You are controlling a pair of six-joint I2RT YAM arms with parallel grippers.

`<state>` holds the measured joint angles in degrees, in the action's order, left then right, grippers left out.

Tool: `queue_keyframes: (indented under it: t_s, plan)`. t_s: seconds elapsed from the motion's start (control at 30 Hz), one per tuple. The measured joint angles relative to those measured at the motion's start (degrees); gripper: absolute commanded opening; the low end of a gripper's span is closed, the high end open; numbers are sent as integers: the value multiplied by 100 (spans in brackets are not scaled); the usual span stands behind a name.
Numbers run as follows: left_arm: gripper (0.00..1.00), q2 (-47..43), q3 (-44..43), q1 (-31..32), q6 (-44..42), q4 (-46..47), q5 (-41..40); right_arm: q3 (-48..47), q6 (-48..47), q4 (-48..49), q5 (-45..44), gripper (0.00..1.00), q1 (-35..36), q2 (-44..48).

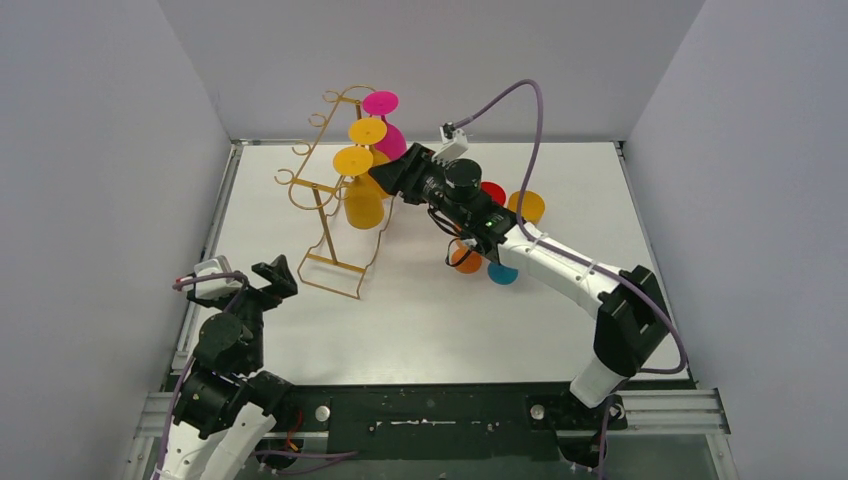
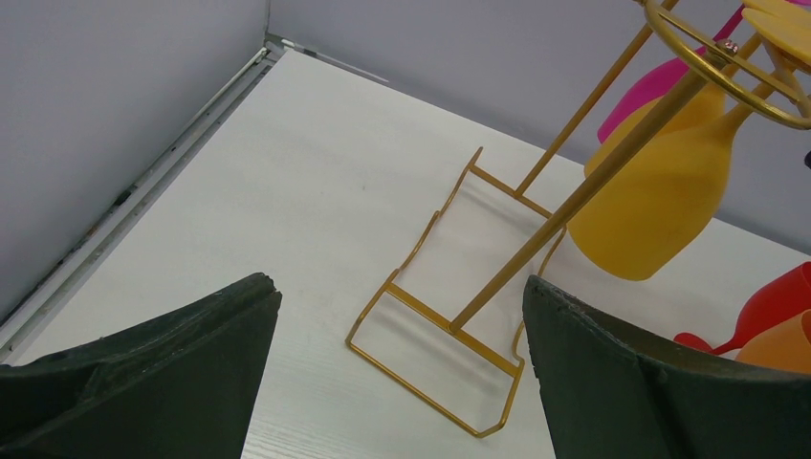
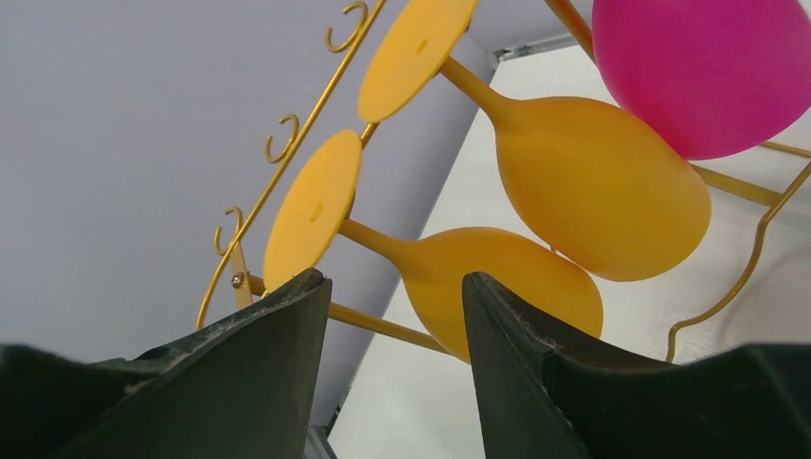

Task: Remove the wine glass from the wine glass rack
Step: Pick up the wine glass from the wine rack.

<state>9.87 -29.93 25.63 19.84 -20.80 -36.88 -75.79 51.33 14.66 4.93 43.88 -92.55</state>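
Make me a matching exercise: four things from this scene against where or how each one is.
1. left claw
2. right claw
3. pink wine glass
4. teal glass

A. on the table, off the wine glass rack
B. hanging on the rack
C. open, facing the rack's base
D. open, at a hanging yellow glass

Pairs: 1-C, 2-D, 3-B, 4-A

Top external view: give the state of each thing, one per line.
Wine glass rack, upright, three glasses hung.
Near yellow glass, hanging bowl-down.
Far yellow glass, hanging bowl-down.
Pink glass, hanging.
Red glass, off the rack.
Left pincer, open, empty.
Right pincer, open, at the near yellow stem.
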Motion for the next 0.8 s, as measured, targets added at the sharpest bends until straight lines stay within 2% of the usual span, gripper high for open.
queue_keyframes:
  t_s: [0.2, 0.4, 0.67, 0.8]
  plan:
    - [97, 22, 0, -22, -20, 4, 17, -201, 212, 39, 461, 55, -44, -365]
    - [97, 33, -2, -22, -55, 2, 33, -153, 348, 142, 446, 55, -44, -317]
    - [97, 35, -2, -22, -57, 4, 35, 610, 387, 105, -129, 54, -42, 535]
    - [97, 35, 0, -24, -57, 4, 35, 496, 376, 157, -37, 53, -46, 638]
